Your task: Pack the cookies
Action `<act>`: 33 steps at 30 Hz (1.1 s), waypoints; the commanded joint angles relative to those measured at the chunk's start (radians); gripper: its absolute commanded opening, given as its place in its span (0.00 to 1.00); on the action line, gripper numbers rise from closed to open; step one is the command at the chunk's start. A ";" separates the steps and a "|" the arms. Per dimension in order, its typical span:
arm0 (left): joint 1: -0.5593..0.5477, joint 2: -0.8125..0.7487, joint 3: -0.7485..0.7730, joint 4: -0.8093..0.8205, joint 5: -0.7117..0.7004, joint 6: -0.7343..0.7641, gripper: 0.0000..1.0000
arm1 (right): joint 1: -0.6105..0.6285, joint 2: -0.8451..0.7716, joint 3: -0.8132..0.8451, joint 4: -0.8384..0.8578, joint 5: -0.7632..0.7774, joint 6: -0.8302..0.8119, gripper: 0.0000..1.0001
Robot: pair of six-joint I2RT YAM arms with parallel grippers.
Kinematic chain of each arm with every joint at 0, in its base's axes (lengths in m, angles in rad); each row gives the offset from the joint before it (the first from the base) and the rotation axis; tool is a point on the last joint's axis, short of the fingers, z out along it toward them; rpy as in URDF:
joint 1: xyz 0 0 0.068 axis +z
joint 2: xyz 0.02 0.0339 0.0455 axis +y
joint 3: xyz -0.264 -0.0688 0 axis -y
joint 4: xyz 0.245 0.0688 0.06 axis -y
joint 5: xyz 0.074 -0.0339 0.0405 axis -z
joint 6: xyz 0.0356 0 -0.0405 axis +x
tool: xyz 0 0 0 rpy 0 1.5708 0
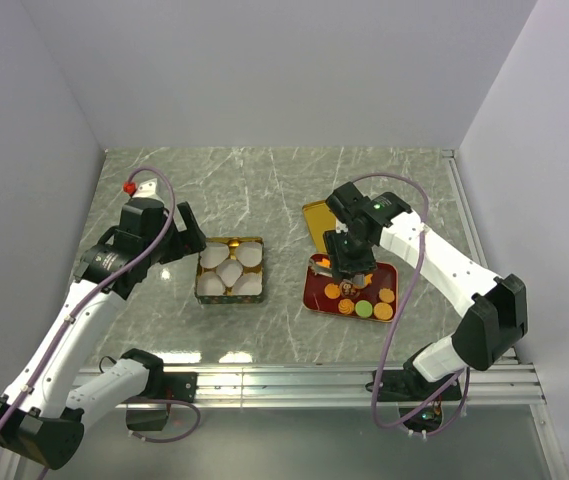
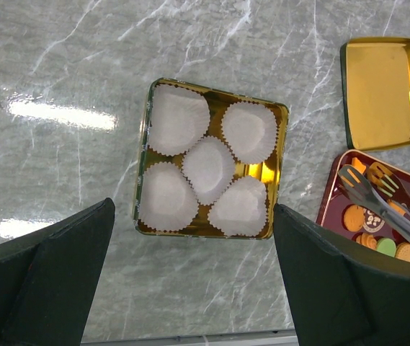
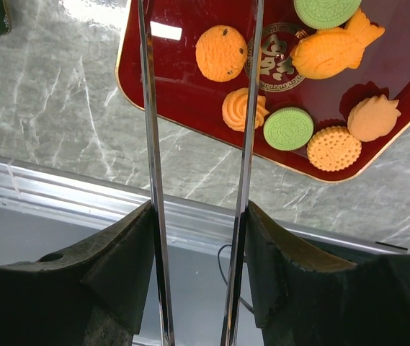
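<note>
Several cookies (image 3: 221, 52), round orange, green and irregular orange ones, lie on a red tray (image 3: 161, 72), also seen in the top view (image 1: 314, 300). My right gripper (image 3: 199, 238) is shut on metal tongs (image 3: 147, 108) whose two arms stand apart over the tray. Their tips show in the left wrist view (image 2: 356, 184), above the tray's far end. My left gripper (image 2: 194, 274) is open and empty, raised to the left of a gold tin (image 2: 284, 166) holding several empty white paper cups (image 2: 208, 169).
A gold lid (image 1: 316, 220) lies upside down behind the red tray. The tin (image 1: 201, 275) sits left of the tray. A metal rail (image 1: 294, 378) runs along the table's near edge. Grey walls enclose the left, back and right.
</note>
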 commanded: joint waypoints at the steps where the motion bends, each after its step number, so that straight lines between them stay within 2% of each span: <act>1: -0.004 -0.010 -0.005 0.022 -0.011 0.020 0.97 | 0.006 0.000 0.013 0.025 0.012 -0.010 0.56; 5: -0.004 -0.005 -0.003 0.023 -0.014 0.023 0.97 | 0.008 0.000 -0.006 0.040 0.009 -0.007 0.54; 9: -0.004 0.004 0.002 0.025 -0.013 0.024 0.97 | 0.008 0.004 -0.014 0.046 0.005 -0.010 0.47; 22: -0.004 0.016 0.021 0.032 -0.012 0.015 0.98 | 0.008 -0.048 -0.020 0.023 0.015 -0.003 0.45; 33: -0.004 0.026 0.092 0.016 -0.074 0.038 0.99 | 0.008 -0.103 0.072 -0.041 0.021 0.014 0.45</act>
